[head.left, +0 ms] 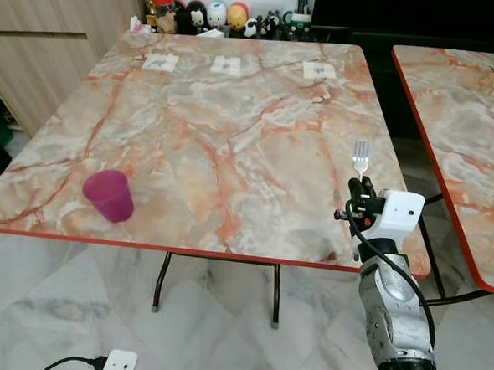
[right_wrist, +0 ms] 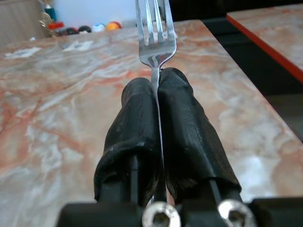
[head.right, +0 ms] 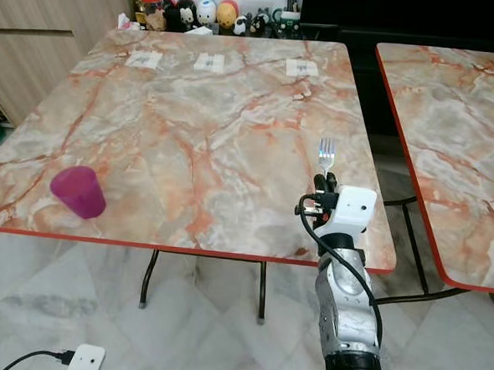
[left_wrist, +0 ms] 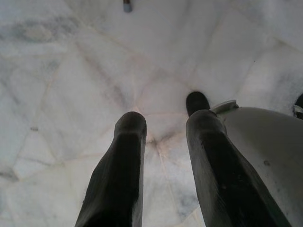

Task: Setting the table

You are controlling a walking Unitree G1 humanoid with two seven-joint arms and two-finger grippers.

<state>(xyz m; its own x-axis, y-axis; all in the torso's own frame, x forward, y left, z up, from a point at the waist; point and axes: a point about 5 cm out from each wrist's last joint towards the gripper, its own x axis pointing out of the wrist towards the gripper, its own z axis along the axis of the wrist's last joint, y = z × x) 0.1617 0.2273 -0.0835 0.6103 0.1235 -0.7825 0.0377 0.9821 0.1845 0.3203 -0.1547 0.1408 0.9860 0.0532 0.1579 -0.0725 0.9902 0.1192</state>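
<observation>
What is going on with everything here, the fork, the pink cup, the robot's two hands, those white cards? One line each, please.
Fork: held about level, tines forward, pinched between the right gripper's fingers.
Right gripper: shut on the fork, above the near right part of the table.
Pink cup: standing upright on the table near its front left edge.
Left gripper: open, holding nothing, pointing down at the floor.
Three white cards: lying flat in a row at the table's far side.

No legible text or labels
</observation>
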